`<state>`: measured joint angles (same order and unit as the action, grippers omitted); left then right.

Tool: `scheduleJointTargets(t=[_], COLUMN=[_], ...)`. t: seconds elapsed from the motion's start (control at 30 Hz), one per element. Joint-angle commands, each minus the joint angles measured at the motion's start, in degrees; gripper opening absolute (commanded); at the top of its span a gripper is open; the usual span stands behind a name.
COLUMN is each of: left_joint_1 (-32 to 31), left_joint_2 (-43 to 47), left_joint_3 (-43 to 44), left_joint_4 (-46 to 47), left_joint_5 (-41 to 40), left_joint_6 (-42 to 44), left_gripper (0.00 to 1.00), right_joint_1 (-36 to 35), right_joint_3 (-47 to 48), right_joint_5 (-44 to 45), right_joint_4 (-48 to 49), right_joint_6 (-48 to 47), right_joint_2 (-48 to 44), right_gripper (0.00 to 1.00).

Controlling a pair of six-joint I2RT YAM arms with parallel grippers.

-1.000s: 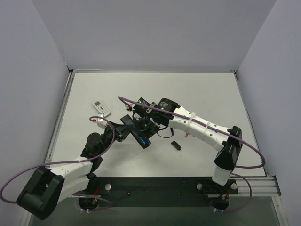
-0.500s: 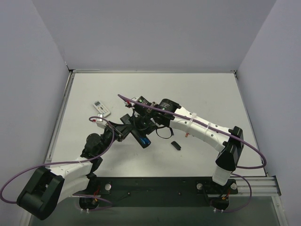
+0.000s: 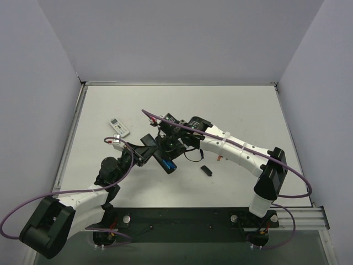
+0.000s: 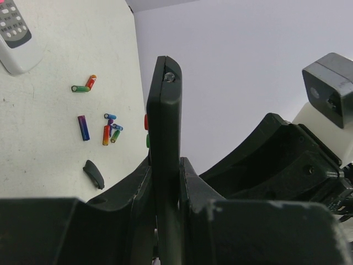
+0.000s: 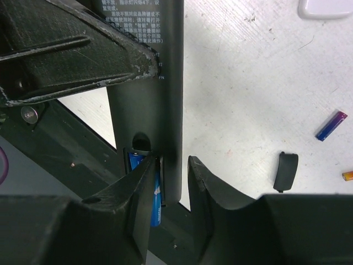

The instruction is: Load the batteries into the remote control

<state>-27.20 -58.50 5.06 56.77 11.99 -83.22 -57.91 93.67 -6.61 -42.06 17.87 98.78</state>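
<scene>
Seating a blue battery [image 3: 169, 164] in the remote control [image 3: 160, 154].
Top view: the left gripper [image 3: 148, 149] clamps the remote control and the right gripper [image 3: 167, 144] hovers at its back; a battery cover [image 3: 206, 170] and a white remote [image 3: 119, 127] lie apart from it. Left wrist view: spare batteries [image 4: 107, 128] lie loose beside the remote control. Right wrist view: the jaws are narrowly parted over the remote control's bay, half hiding it; whether they pinch anything cannot be told. Risk: an off-axis push may pop the battery out or twist the remote control in its clamp.
</scene>
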Motion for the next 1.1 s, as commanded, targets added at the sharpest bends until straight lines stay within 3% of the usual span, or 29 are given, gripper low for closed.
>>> scheduleJointTargets(t=[0.0, 0.2, 0.47, 0.73, 0.97, 1.07], left_joint_1=[0.04, 0.04, 0.04, 0.13, 0.04, 0.04], left_joint_2=[1.72, 1.99, 1.9, 2.25, 1.81, 1.72], left_joint_3=[0.39, 0.3, -0.23, 0.82, 3.37, 4.08], left_joint_4=[6.24, 5.89, 5.19, 3.26, 1.85, 1.06], left_joint_5=[0.05, -0.04, 0.14, 2.42, 6.55, 7.96], left_joint_6=[-1.15, -0.8, -1.24, -1.59, -1.59, -1.51], left_gripper=[0.0, 0.0, 0.0, 0.0, 0.0, 0.0], right_joint_1=[0.34, 0.17, 0.87, 2.1, 2.45, 2.45], right_joint_3=[-1.38, -1.47, 1.34, -8.66, -18.86, -20.1], right_joint_5=[-1.38, -0.61, 0.2, -15.69, -28.89, -32.4], right_joint_4=[-0.21, 0.23, 1.28, 7.35, 8.49, 9.19], right_joint_6=[0.68, 0.33, -4.15, -28.02, -50.79, -54.51], right_joint_2=[-2.19, -2.71, -6.32, -17.83, -26.44, -28.03], right_gripper=[0.25, 0.25, 0.34, 0.41, 0.41, 0.41])
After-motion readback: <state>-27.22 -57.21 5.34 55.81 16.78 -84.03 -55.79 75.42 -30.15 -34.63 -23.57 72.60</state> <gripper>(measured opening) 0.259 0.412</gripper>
